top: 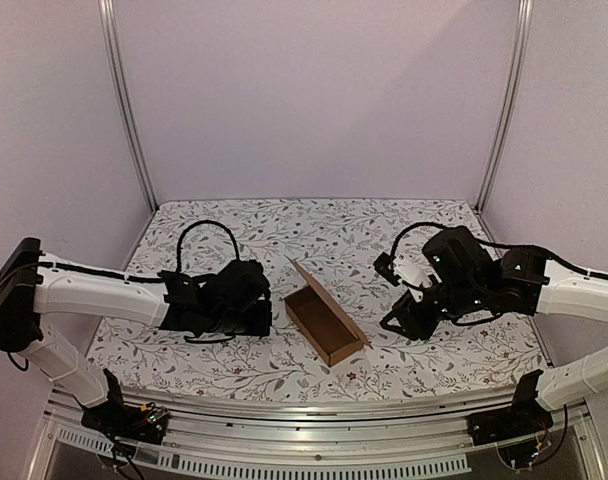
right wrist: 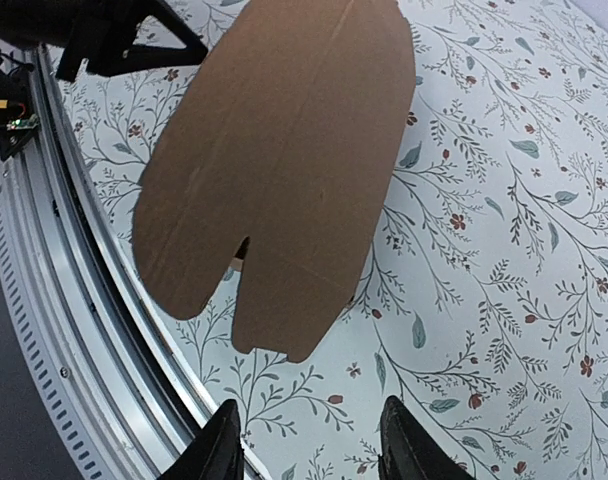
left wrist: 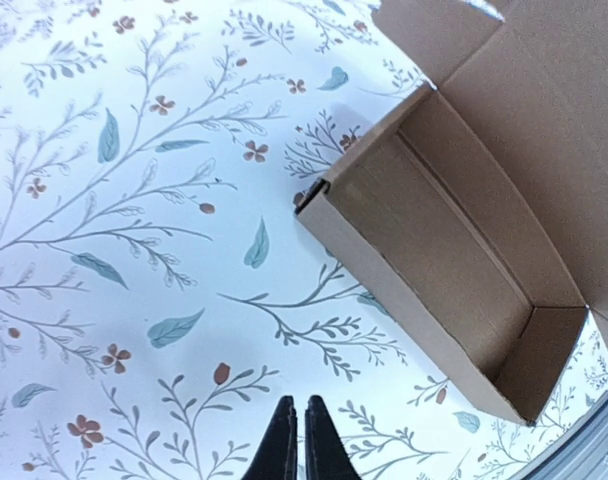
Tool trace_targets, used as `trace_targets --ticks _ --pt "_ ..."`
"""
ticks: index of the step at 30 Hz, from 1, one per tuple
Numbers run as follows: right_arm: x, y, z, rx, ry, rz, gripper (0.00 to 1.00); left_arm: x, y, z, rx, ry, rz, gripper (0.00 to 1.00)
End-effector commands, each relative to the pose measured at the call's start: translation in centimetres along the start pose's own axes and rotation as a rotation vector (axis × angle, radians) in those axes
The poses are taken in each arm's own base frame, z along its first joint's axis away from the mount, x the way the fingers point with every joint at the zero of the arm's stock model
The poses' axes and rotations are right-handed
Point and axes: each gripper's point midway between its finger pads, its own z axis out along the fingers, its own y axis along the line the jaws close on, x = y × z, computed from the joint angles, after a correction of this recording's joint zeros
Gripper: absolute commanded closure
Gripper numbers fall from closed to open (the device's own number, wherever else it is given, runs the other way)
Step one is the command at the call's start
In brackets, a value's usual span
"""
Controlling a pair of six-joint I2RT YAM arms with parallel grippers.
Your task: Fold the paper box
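Left gripper (left wrist: 297, 447): fingers pressed together, nothing held, low over the floral table cover (top: 234, 232), just left of the paper box (top: 324, 325). Right gripper (right wrist: 312, 452): fingers parted, nothing between them, to the box's right and clear of it. The box sits mid-table between the two as an open brown tray. Its long lid flap (right wrist: 274, 170) stands up along the side facing the right gripper.

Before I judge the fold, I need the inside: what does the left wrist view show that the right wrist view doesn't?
Left wrist only: the box interior, walls up, and the shut left claw. Right wrist only: the notched end of the lid flap and the open right claw. Both: brown box on floral cloth.
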Motion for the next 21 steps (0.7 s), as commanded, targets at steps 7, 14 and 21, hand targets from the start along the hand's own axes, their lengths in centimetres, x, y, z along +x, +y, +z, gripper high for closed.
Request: trace_targets --ticks 7,14,21 --pt "1.3 4.5 1.1 -0.051 -0.125 -0.217 0.55 -3.9 2.0 -4.4 -0.037 -0.137 0.018 0.93" --pt "0.7 3.4 2.6 0.089 -0.157 -0.249 0.58 -4.2 3.2 -5.5 -0.046 -0.172 0.001 0.92" --pt "-0.1 3.5 3.9 0.139 -0.173 -0.26 0.58 -4.2 3.4 -5.6 -0.047 -0.176 -0.005 0.92"
